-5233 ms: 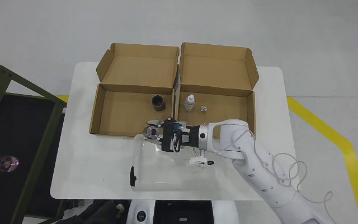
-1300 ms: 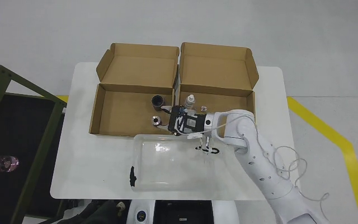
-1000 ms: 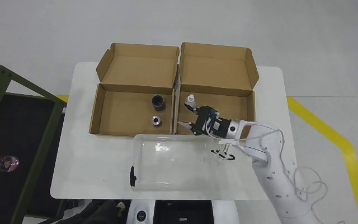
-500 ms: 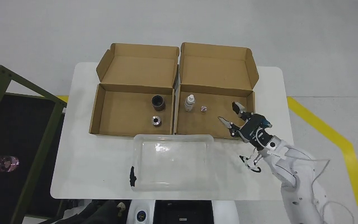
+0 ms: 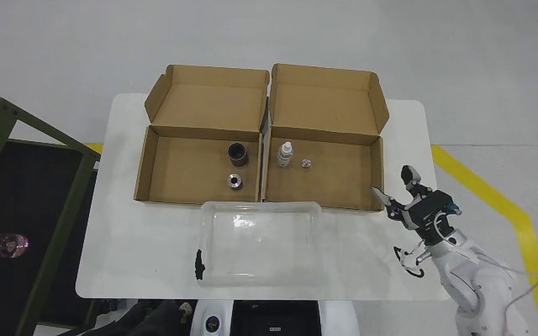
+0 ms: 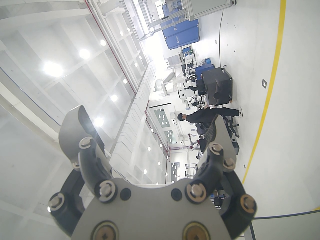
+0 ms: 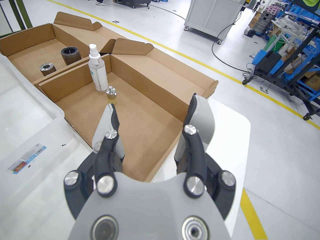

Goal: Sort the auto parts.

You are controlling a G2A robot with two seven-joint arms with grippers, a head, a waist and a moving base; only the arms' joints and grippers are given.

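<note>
Reference object: the right-hand cardboard box [image 5: 345, 178] on the white table [image 5: 118, 235].

Near side of the box: a clear plastic tray [image 5: 261, 244] lies along the box's near wall and runs on past its left near corner. The tray carries a printed label [image 7: 26, 158]. A small black item [image 5: 199, 265], too small to identify, sits at the tray's corner farthest from the box.

Off the box's near right corner, outside its wall: the right gripper [image 5: 393, 185] hangs above the table. Its jaws stand wide apart with nothing between them. In its wrist view the right gripper [image 7: 153, 104] faces across the box interior.

Inside the box, toward its left wall: a spray bottle [image 5: 286, 154] stands upright. A small metal knob [image 5: 307, 163] stands just beside the bottle, on the side away from that wall. The two are close but apart.

Beyond the box's left wall: the left-hand cardboard box [image 5: 181, 172] sits side by side with it. This box holds a dark cylinder [image 5: 238, 153] level with the bottle, and a metal ring [image 5: 234, 180] nearer the tray. Both stand close to the shared wall.

Far side of the box: its lid flap [image 5: 324, 97] lies open and folded back.

The left gripper [image 6: 146, 123] points up into the hall, jaws apart and holding nothing. Its position relative to the box cannot be told.
</note>
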